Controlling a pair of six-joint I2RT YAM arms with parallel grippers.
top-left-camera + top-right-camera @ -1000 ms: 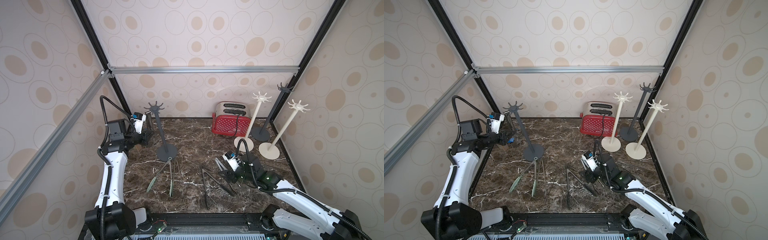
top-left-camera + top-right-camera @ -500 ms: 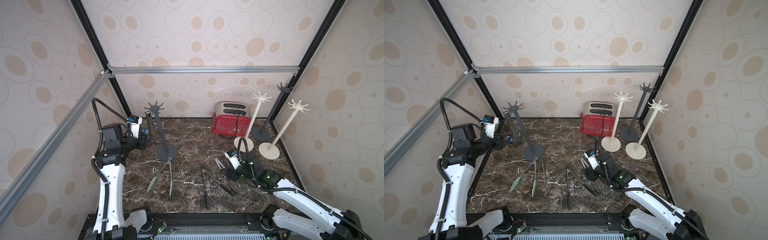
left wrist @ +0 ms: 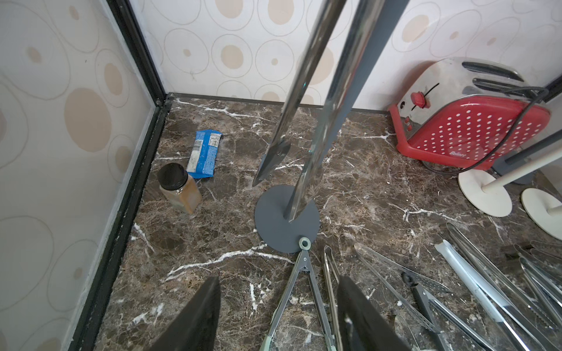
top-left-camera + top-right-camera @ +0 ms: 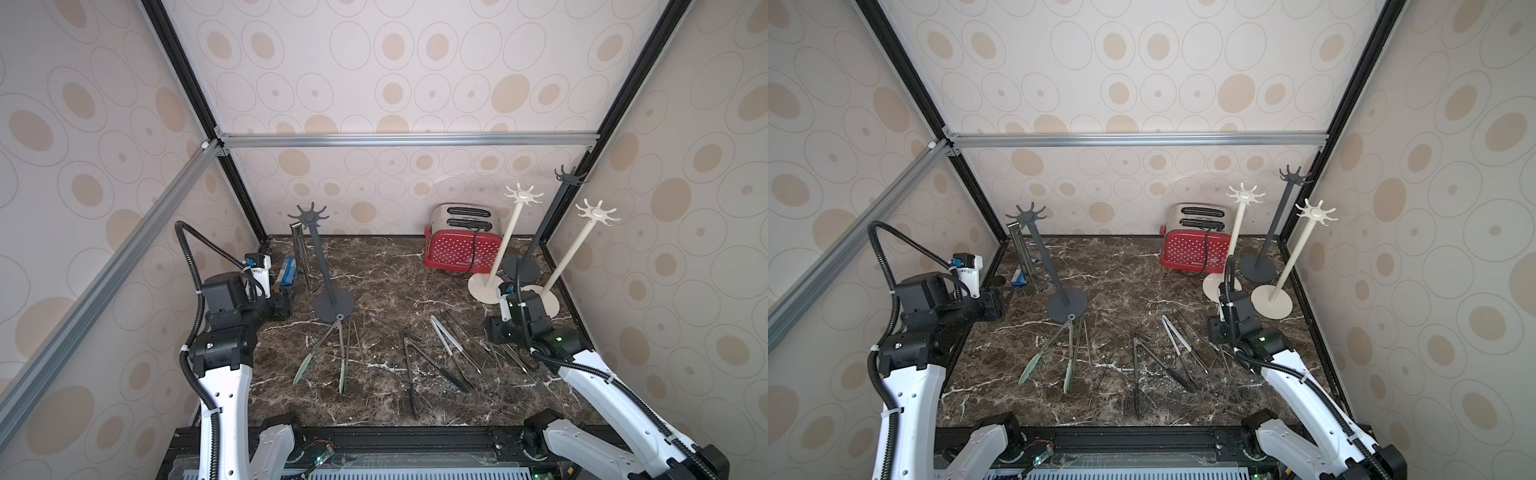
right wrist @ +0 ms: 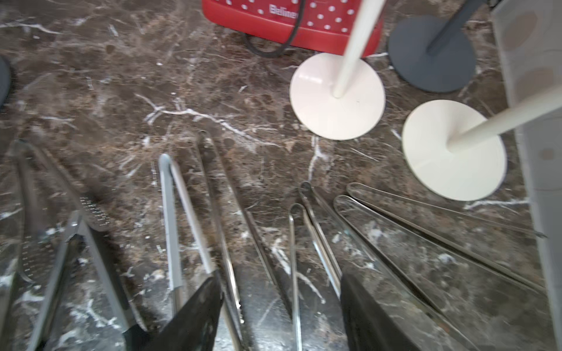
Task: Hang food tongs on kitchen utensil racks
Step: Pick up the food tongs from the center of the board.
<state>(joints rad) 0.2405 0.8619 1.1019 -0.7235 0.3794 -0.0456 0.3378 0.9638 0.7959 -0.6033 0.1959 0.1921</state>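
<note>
Tongs point(image 4: 300, 254) hang on the left dark rack point(image 4: 321, 266); the rest lie flat.
My left gripper point(image 3: 278, 279) is beside that rack, fingers apart, holding nothing. My right gripper point(image 5: 280, 276) hovers low over the loose tongs point(image 5: 169, 218) on the marble point(image 4: 374, 282), fingers apart too, near the cream racks point(image 5: 336, 97).

Tabletop point(image 3: 380, 170): brown marble-look, smooth, mild sheen. Hanging tongs point(image 3: 307, 76): mirror-polished steel. Dark grey rack point(image 3: 273, 218): matt. Cream racks point(image 5: 322, 103): smooth satin. Toaster point(image 3: 474, 127): glossy red shell, shiny steel top. Wrapper point(image 3: 204, 152): glossy film. Jar point(image 3: 182, 194): clear, plastic or glass, can't tell.
</note>
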